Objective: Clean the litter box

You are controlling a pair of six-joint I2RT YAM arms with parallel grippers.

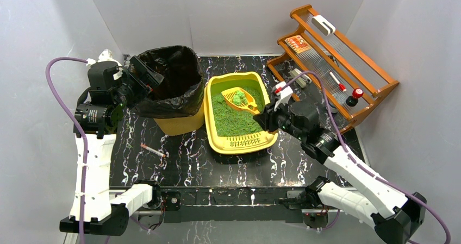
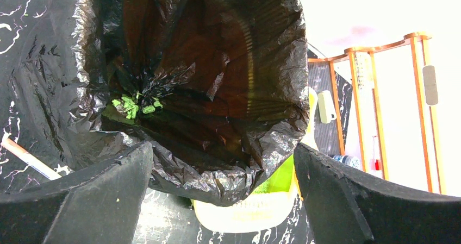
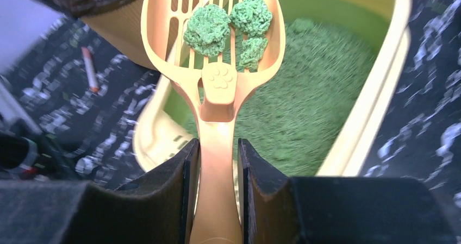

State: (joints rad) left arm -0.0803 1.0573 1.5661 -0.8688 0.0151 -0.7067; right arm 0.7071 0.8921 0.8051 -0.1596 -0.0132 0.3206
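Note:
The yellow litter box (image 1: 239, 142) with green litter sits mid-table, its slotted grate at the near end; it also shows in the right wrist view (image 3: 375, 92). My right gripper (image 1: 267, 117) is shut on the handle of the orange slotted scoop (image 3: 217, 86), which holds three green clumps (image 3: 228, 26) above the litter. The scoop also shows from above (image 1: 243, 99). My left gripper (image 2: 223, 162) is open at the rim of the yellow bin (image 1: 176, 125) lined with a black bag (image 2: 206, 81). Green clumps (image 2: 133, 107) lie in the bag's bottom.
A thin pen-like stick (image 1: 153, 150) lies on the black marble table left of the litter box. A wooden rack (image 1: 337, 59) with small items stands at the back right. White walls enclose the table.

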